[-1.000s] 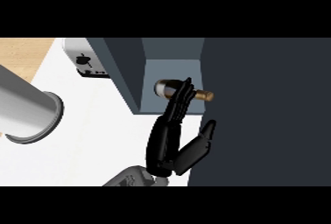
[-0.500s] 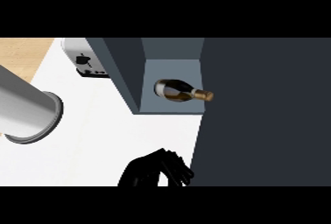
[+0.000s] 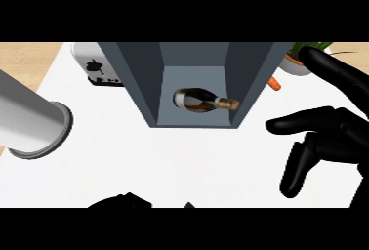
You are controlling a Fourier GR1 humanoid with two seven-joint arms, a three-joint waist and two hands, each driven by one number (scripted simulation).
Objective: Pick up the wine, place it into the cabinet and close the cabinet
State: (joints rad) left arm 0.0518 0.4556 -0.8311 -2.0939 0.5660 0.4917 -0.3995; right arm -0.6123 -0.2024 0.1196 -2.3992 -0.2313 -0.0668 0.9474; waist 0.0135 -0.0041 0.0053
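The wine bottle (image 3: 204,100) lies on its side inside the open grey cabinet (image 3: 148,83), its neck pointing right toward the cabinet's right wall. My right hand (image 3: 331,136) hangs at the right, close to the view and apart from the cabinet, open and holding nothing, with its fingers spread and partly drooping. A white cylinder with a grey rim crosses the left edge. A small black part of my left hand (image 3: 122,201) shows at the bottom edge. No cabinet door shows in the view.
A white and grey appliance (image 3: 97,68) stands on the white counter (image 3: 180,161) left of the cabinet. Behind the cabinet's right side are a potted plant (image 3: 302,54) and a carrot (image 3: 275,84).
My left hand let go of the bottle and pulled back from the cabinet, and my right hand now shows at the right. The dark panel that covered the right side is gone, uncovering the plant and carrot.
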